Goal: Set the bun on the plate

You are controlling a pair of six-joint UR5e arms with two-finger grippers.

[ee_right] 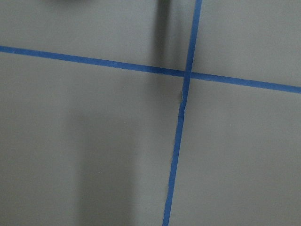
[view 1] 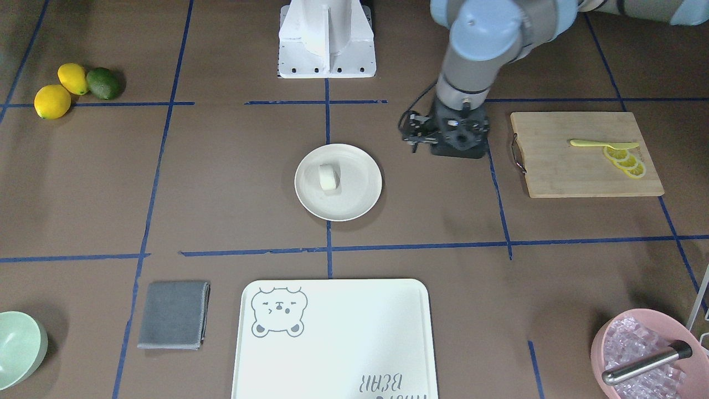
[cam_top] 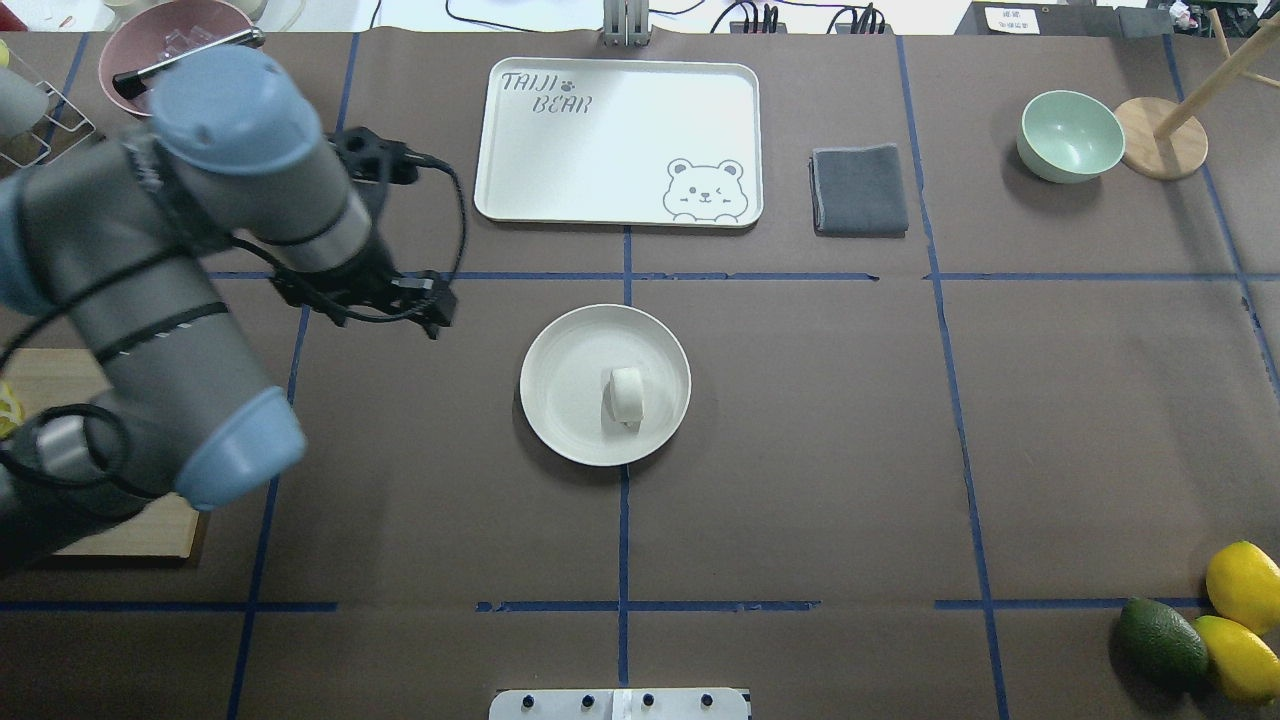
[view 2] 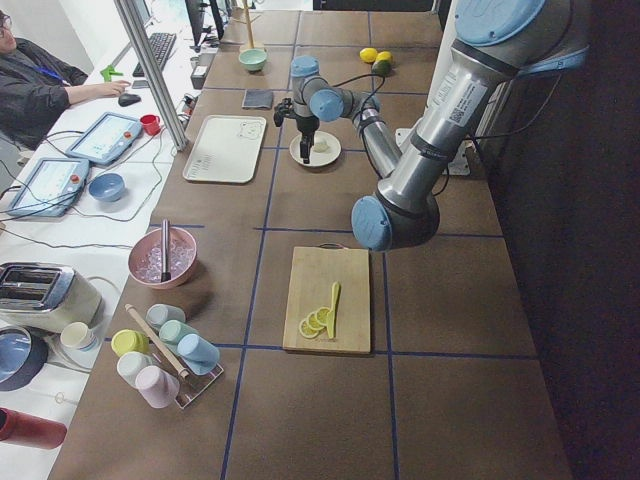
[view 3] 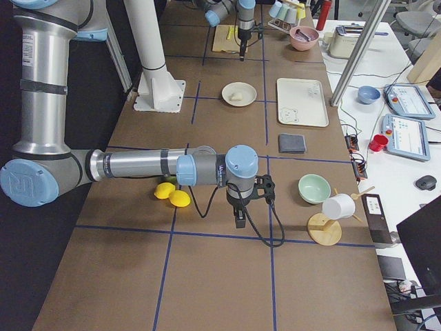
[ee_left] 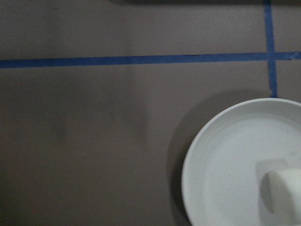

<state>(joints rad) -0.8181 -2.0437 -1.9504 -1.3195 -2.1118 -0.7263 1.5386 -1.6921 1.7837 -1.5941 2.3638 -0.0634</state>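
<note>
Bun [cam_top: 626, 395] on cream plate [cam_top: 560, 400]; beyond, tray [cam_top: 620, 150] lettering apparently "TAIJI BEAR".

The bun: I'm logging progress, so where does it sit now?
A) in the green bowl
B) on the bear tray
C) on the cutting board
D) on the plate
D: the bun lies on the plate, near its middle, with nothing gripping it.
</note>
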